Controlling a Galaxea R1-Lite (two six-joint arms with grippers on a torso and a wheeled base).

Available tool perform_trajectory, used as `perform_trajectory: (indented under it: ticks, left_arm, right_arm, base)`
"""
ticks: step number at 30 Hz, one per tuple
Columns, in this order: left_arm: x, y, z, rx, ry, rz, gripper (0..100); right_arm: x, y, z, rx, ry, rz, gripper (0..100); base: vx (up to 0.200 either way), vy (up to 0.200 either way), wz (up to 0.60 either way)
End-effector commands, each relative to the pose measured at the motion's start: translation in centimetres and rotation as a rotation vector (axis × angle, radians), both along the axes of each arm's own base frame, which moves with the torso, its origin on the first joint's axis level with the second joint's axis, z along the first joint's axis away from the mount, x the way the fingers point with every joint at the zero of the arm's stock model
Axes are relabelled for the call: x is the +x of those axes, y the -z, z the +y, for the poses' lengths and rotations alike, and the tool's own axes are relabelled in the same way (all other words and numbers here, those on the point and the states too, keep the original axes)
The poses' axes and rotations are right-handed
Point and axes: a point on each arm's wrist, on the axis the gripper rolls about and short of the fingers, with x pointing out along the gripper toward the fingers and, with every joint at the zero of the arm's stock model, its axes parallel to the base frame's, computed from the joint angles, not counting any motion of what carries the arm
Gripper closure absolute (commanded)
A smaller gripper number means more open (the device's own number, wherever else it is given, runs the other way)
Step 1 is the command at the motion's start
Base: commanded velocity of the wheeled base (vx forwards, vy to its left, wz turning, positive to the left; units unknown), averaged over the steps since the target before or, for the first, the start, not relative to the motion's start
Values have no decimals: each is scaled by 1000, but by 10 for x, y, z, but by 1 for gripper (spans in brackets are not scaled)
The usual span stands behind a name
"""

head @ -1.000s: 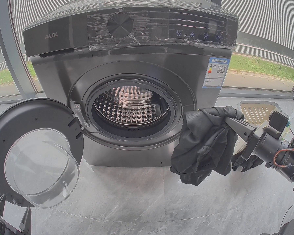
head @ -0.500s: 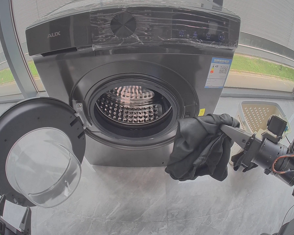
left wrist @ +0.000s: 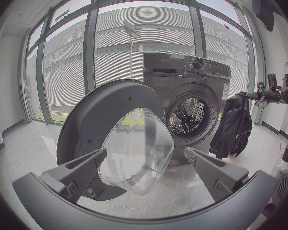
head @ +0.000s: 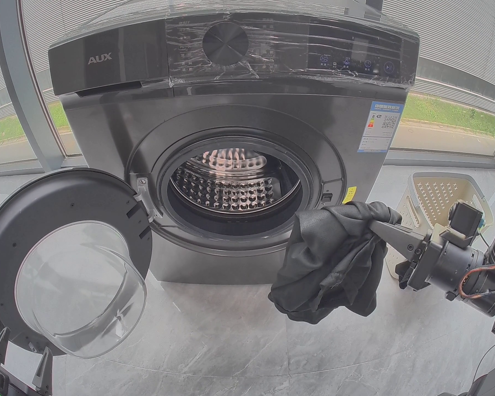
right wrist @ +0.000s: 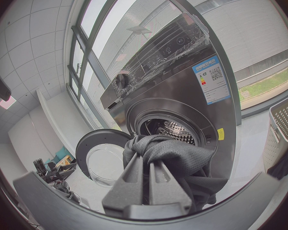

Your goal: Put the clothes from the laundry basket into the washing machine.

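Left gripper (left wrist: 145, 151): low at the near left, just in front of the open door; jaws spread wide, nothing between them.
Door (head: 66, 215): swung fully open to the left of the machine, hinged at the left edge of the round opening; clear glass bowl (head: 80, 292) bulging toward the head camera.
Washing machine (head: 231, 111): grey front-loader on the pale marbled floor (head: 220, 336), before tall windows; control panel wrapped in clear film (head: 291, 56).
Drum (head: 234, 185): perforated steel, lit, showing through the round opening.
Dark garment (head: 330, 259): hanging in the air clear of the floor, in front of the machine's lower right front, just right of and below the opening, outside the drum; bunched at the top where pinched, drooping in loose folds below.
Right gripper (head: 375, 226): at the right, pointing left toward the machine; fingers pressed together on the top fold of the dark garment.
Laundry basket (head: 443, 193): cream, perforated, on the floor right of the machine, behind the right gripper.
Dark cloth (right wrist: 286, 163): at the basket's near rim in the right wrist view; possibly a second garment, though too little shows to tell.
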Motion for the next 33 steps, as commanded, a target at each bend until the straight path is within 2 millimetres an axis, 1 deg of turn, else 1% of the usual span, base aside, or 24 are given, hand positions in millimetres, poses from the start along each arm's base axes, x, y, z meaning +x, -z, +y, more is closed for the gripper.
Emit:
perform_trajectory:
  ticks: [1,10,16,19,21,23,24,25,26,27,28,29,30,31,32,33]
  left_arm:
    - [0,5,0,-1,-1,0,0]
    - [0,5,0,2,-3,0,0]
    - [0,5,0,0,-4,1,0]
    - [0,5,0,-4,-1,0,0]
    - [0,5,0,-3,-1,1,0]
    - [0,5,0,7,-1,-2,0]
    - [0,5,0,7,-1,-2,0]
    - [-1,2,0,-1,10,-19,0]
    - [-2,-6,-1,-8,24,-45,0]
    - [-6,-24,-1,-14,41,-105,0]
    - [-9,-35,-2,-18,56,-138,0]
    - [-13,-57,-3,-17,92,-164,0]
    - [-12,-62,-3,-17,105,-156,0]
    - [-8,-66,-4,-8,141,-114,0]
    - [-5,-66,-4,-6,153,-96,0]
    - [6,-68,-5,3,214,-20,0]
  right_arm:
    - [0,1,0,-4,-1,4,100]
    - [-5,2,4,-18,-38,-8,100]
    - [-7,6,9,-101,-78,-54,100]
    - [-7,14,21,-130,-107,-40,100]
    - [-6,17,25,-137,-99,-31,100]
    - [2,26,36,-170,-45,1,100]
    - [2,26,36,-170,-45,1,100]
    - [2,26,46,-167,-41,0,100]
    - [2,25,51,-160,-50,-7,100]
    - [3,24,56,-152,-55,-14,100]
    - [4,23,59,-147,-58,-17,100]
    - [9,22,67,-138,-64,-25,100]
    - [11,22,70,-133,-65,-29,100]
    - [15,22,78,-126,-73,-35,100]
    - [17,22,81,-122,-76,-38,100]
    - [21,24,91,-118,-88,-41,100]
  base:
    - [0,0,0]
    - [0,0,0]
    - [0,0,0]
    - [0,0,0]
    - [0,0,0]
    - [0,0,0]
    - [0,0,0]
    - [0,0,0]
    - [0,0,0]
    - [0,0,0]
    - [0,0,0]
    - [0,0,0]
    - [0,0,0]
    - [0,0,0]
    - [0,0,0]
    - [0,0,0]
